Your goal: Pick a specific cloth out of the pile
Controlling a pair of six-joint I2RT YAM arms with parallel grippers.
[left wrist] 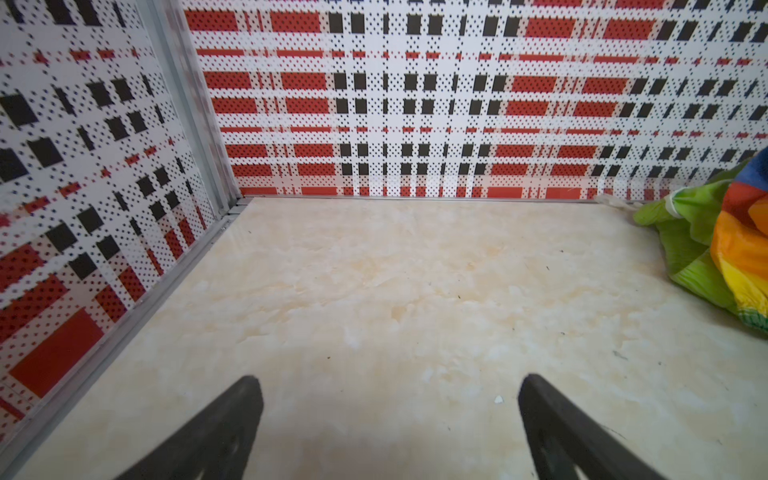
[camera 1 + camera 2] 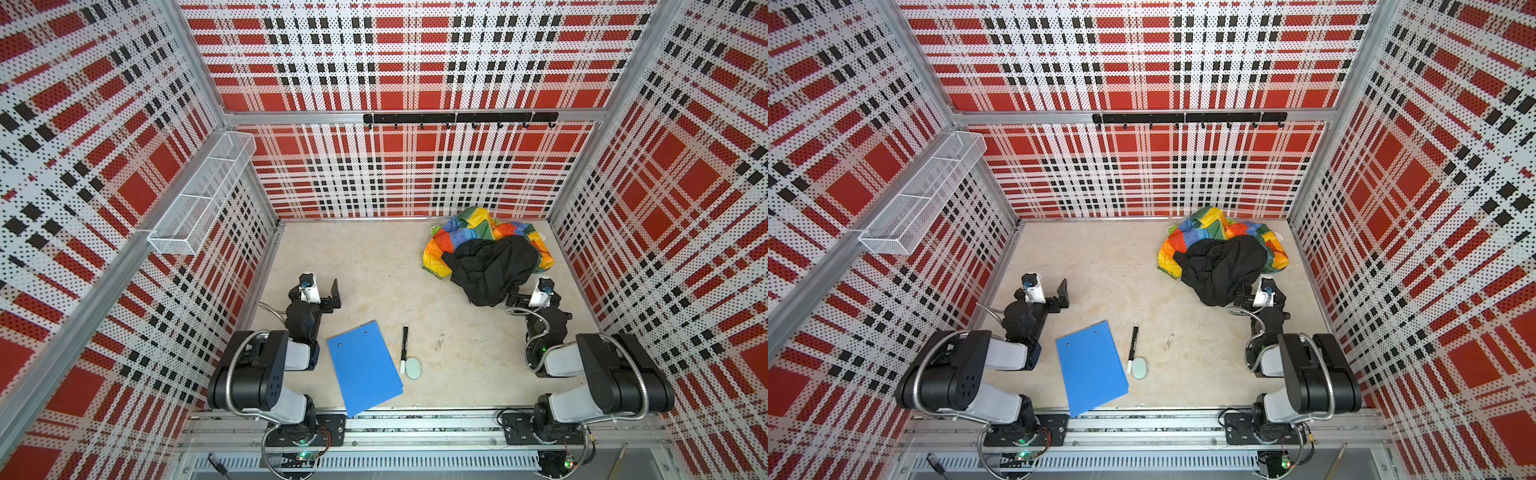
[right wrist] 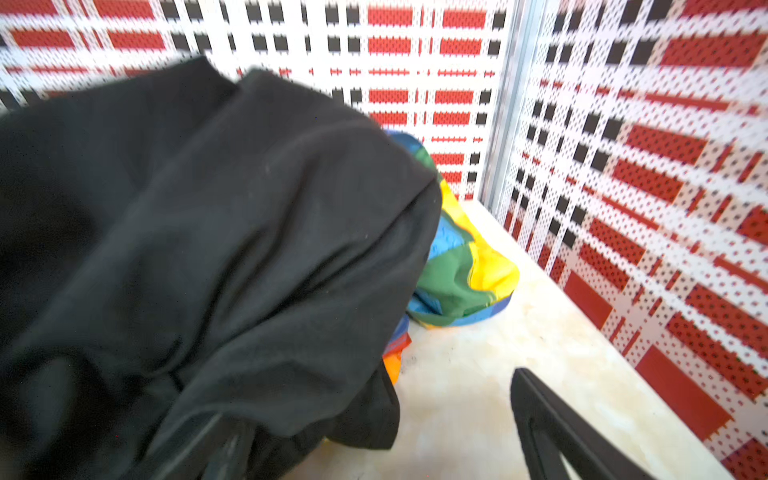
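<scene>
The left pincer [image 1: 390, 382] is seen spread wide in the left wrist view. Nothing is held between its fingers, and only the bare desk [image 1: 374, 291] is seen under them. The right pincer [image 3: 370, 399] is also opened wide and has been set against the near edge of the pile [image 2: 486, 253]. One of its fingers is overlapped by a fold of the black garment [image 3: 228, 228], while its other finger [image 3: 540, 415] is seen over bare desk. No fabric is clamped.

The pile is found at the far right of the desk, close to the back wall. The black garment is heaped on top of the rainbow cloth [image 2: 469, 226].

The cloth [image 1: 681, 232], lime green, is shown in the left wrist view at the pile's edge. It is crumpled and partly covered by the rainbow cloth. In both top views only a small sliver of it is seen at the far left rim of the pile [image 2: 1173, 228].

A blue clipboard [image 2: 365, 365] and a marker [image 2: 404, 347] are laid at the near side, well apart from the pile.
</scene>
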